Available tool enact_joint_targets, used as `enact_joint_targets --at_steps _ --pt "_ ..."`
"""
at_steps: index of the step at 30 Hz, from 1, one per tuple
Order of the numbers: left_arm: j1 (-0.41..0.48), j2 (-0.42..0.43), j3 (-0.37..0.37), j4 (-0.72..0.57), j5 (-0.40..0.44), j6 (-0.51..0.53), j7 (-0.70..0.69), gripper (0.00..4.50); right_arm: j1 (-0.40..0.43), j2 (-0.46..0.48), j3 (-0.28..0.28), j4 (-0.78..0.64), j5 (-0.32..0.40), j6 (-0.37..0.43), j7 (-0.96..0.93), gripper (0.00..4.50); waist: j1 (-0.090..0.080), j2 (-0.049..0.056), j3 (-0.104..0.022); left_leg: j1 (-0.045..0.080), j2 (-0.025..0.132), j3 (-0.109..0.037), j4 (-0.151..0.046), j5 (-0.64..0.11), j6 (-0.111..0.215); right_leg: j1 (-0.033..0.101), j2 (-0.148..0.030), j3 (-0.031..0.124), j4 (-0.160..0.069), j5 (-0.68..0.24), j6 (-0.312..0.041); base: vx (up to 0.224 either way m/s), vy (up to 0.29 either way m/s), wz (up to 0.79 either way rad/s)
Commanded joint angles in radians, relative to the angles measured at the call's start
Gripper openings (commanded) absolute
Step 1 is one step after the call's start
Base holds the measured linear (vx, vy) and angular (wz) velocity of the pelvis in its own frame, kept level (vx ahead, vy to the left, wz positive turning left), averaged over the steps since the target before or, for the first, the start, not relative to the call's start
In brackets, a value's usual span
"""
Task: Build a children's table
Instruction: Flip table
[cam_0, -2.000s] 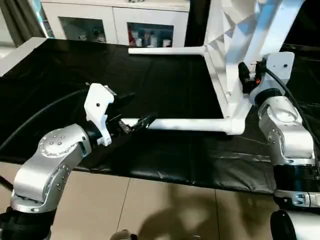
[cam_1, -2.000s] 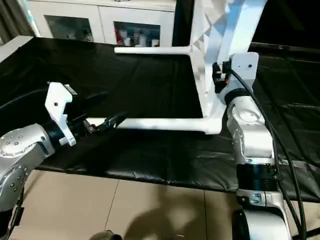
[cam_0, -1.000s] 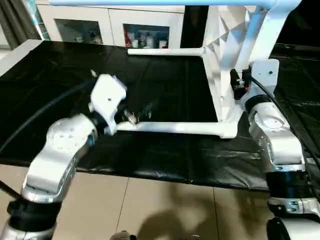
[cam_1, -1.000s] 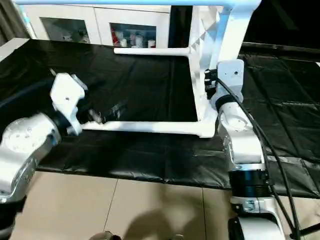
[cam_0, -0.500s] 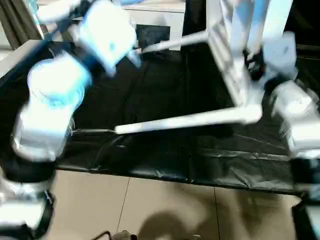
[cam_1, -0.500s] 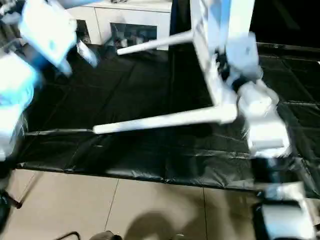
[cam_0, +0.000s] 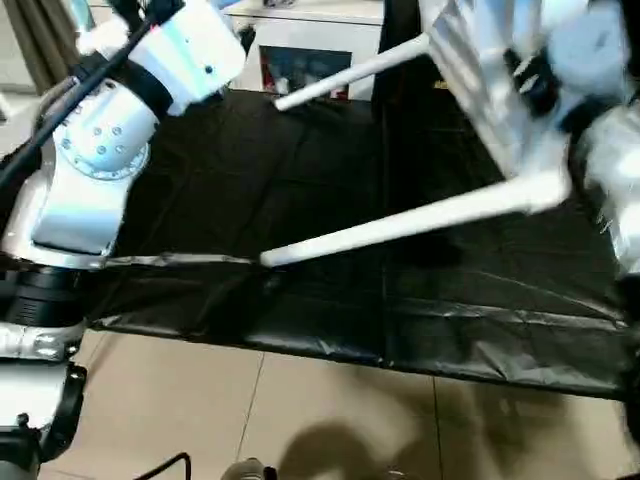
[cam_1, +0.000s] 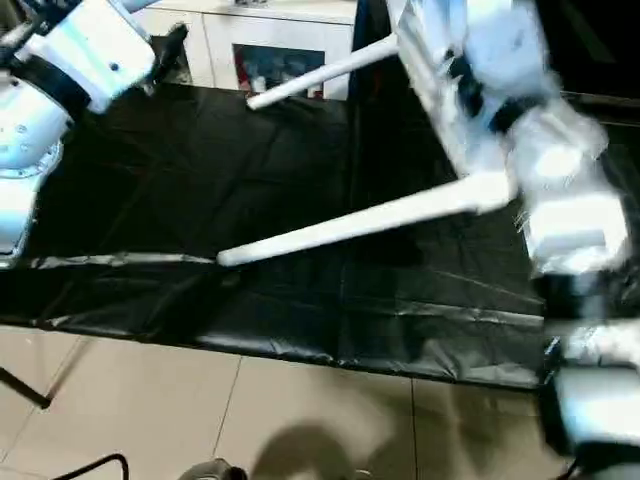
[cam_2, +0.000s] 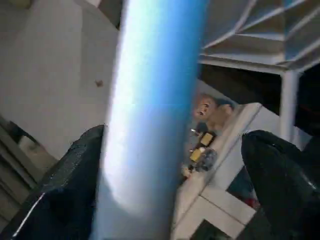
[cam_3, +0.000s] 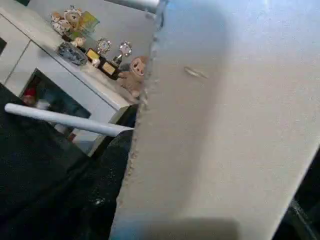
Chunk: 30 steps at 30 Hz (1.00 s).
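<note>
The white children's table is tipped up on its side, the ribbed underside of its top (cam_0: 478, 85) facing left. Its near leg (cam_0: 400, 223) slants down to the black cloth, and the far leg (cam_0: 350, 72) points left above the cloth. My right gripper (cam_0: 535, 90) is shut on the table top's edge near the corner, whose white face (cam_3: 225, 125) sits close before the right wrist camera. My left gripper (cam_2: 177, 135) is raised at the upper left, open, with an upper leg (cam_2: 150, 100) running between its black fingers (cam_2: 65, 185).
A black cloth (cam_0: 300, 170) covers the work table, and its front edge runs across the lower part of the head views above a tiled floor (cam_0: 300, 420). A white cabinet with glass doors (cam_0: 300, 65) stands behind.
My right arm has lifted and tilted the table, so the near leg now slants with only its tip on the cloth. My left arm left that leg's tip and rose to an upper leg.
</note>
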Motion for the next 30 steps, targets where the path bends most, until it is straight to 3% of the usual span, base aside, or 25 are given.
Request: enact_joint_targets --at_steps 1,5,9,15,17,22,25,28,30 --pt "0.013 -0.011 -0.017 0.01 0.0 -0.004 -0.009 4.41 -0.09 -0.073 0.016 -0.053 -0.12 -0.177 0.004 1.96 -0.003 -0.016 -0.084 0.024 0.046 -0.013 -0.053 -0.03 0.034 0.061 -0.077 0.044 -0.053 0.039 -0.234 0.0 0.0 0.0" --pt "0.046 -0.06 -0.009 -0.006 -0.037 0.02 -0.01 4.41 -0.219 -0.13 0.028 0.083 -0.142 -0.264 0.038 1.96 0.001 -0.018 -0.085 0.025 0.047 -0.01 -0.049 -0.036 0.044 0.058 -0.077 0.043 -0.051 0.035 -0.255 0.0 0.0 0.0" --pt "0.102 -0.126 0.006 -0.039 -0.093 0.065 -0.005 4.41 -0.344 -0.154 0.062 0.201 -0.152 -0.346 0.094 1.96 -0.003 -0.03 -0.083 0.021 0.047 -0.008 -0.047 -0.043 0.062 0.057 -0.076 0.041 -0.053 0.017 -0.26 0.0 0.0 0.0" --pt "0.155 -0.173 0.016 -0.068 -0.117 0.097 -0.001 4.41 -0.461 -0.143 0.099 0.315 -0.147 -0.419 0.175 1.96 -0.01 -0.034 -0.086 0.015 0.049 -0.008 -0.04 -0.025 0.1 0.053 -0.075 0.041 -0.046 0.053 -0.268 0.0 0.0 0.0" --pt "0.158 -0.186 0.027 -0.073 -0.128 0.106 -0.001 4.24 -0.477 -0.135 0.109 0.341 -0.146 -0.446 0.203 1.96 -0.015 -0.036 -0.082 0.01 0.049 -0.008 -0.039 -0.024 0.113 0.051 -0.073 0.04 -0.045 0.069 -0.271 0.0 0.0 0.0" --pt "0.155 -0.196 0.043 -0.075 -0.143 0.117 0.0 4.04 -0.474 -0.124 0.116 0.366 -0.152 -0.48 0.214 1.96 -0.018 -0.035 -0.081 0.015 0.054 -0.01 -0.041 -0.014 0.111 0.05 -0.072 0.04 -0.043 0.096 -0.282 0.0 0.0 0.0" --pt "0.157 -0.201 0.048 -0.079 -0.149 0.127 -0.005 3.66 -0.473 -0.117 0.115 0.39 -0.161 -0.506 0.215 1.96 -0.022 -0.038 -0.081 0.013 0.053 -0.01 -0.04 -0.013 0.113 0.054 -0.074 0.04 -0.041 0.116 -0.29 0.0 0.0 0.0" --pt "0.16 -0.204 0.052 -0.082 -0.153 0.133 -0.012 3.6 -0.473 -0.113 0.113 0.405 -0.163 -0.525 0.223 1.96 -0.023 -0.037 -0.077 0.016 0.054 -0.009 -0.042 -0.052 0.105 0.052 -0.076 0.041 -0.049 0.067 -0.29 0.0 0.0 0.0" --pt "0.16 -0.207 0.053 -0.083 -0.155 0.134 -0.013 3.22 -0.471 -0.111 0.113 0.407 -0.162 -0.529 0.225 1.96 -0.025 -0.038 -0.076 0.016 0.053 -0.01 -0.044 -0.07 0.093 0.053 -0.075 0.041 -0.051 0.037 -0.282 0.0 0.0 0.0"
